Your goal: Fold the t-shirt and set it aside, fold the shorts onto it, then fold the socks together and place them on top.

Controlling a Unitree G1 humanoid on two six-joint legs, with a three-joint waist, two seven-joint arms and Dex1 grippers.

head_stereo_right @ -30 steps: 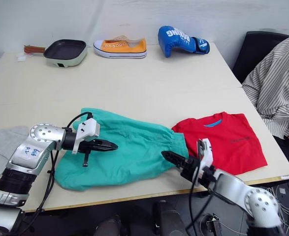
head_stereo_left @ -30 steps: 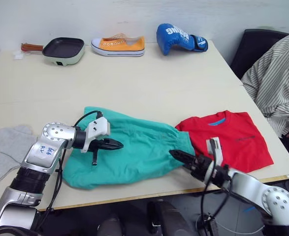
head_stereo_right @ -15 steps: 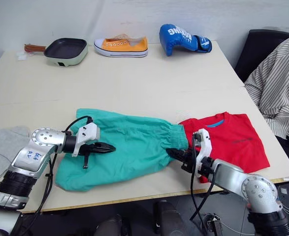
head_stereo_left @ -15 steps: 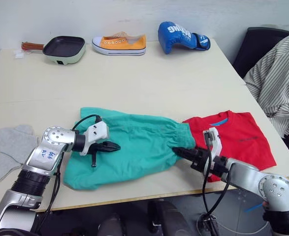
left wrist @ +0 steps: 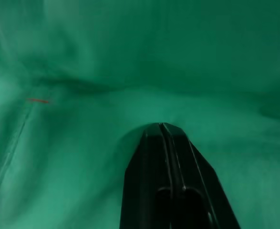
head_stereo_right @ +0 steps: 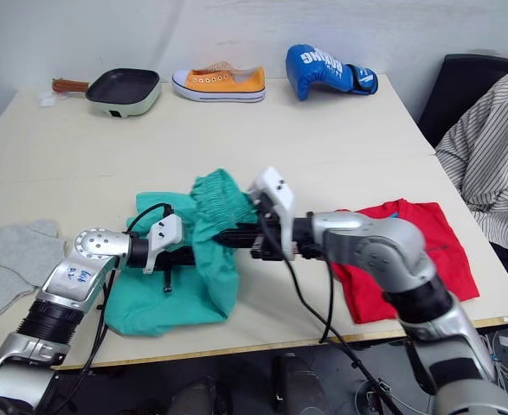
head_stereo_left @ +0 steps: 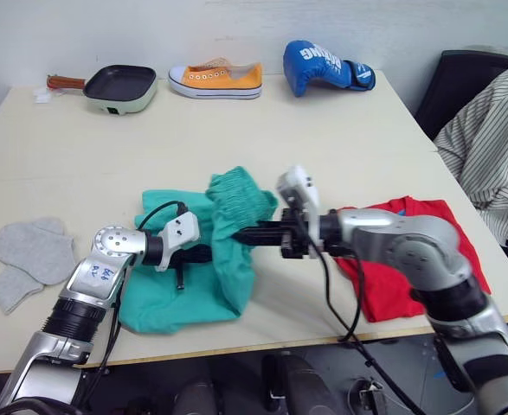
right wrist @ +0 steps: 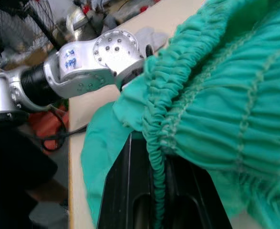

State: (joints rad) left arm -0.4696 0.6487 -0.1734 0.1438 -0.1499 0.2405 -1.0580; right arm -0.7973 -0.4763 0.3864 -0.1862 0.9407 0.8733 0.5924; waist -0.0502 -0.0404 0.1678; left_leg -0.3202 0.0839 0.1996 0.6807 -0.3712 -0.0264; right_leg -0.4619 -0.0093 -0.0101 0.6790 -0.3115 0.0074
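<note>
Socks (head_stereo_left: 30, 259) lay at the frame's left edge on the table (head_stereo_left: 236, 138). Centre-left, the left tool (head_stereo_left: 203, 253) (fingers pressed together) pinned the shorts (head_stereo_left: 228, 251); the right tool (head_stereo_left: 247, 233) gripped their raised waistband at centre. Right of centre lay the t-shirt (head_stereo_left: 392, 290).

Teal-green shorts (head_stereo_left: 228, 242), bright red t-shirt (head_stereo_left: 409, 268), light grey socks (head_stereo_left: 30, 259) — black fingers (left wrist: 166, 176)

Matt teal cloth shorts (head_stereo_left: 228, 225), gathered waistband, seemingly smooth matt table (head_stereo_left: 236, 130), black fingers (left wrist: 166, 167)
</note>
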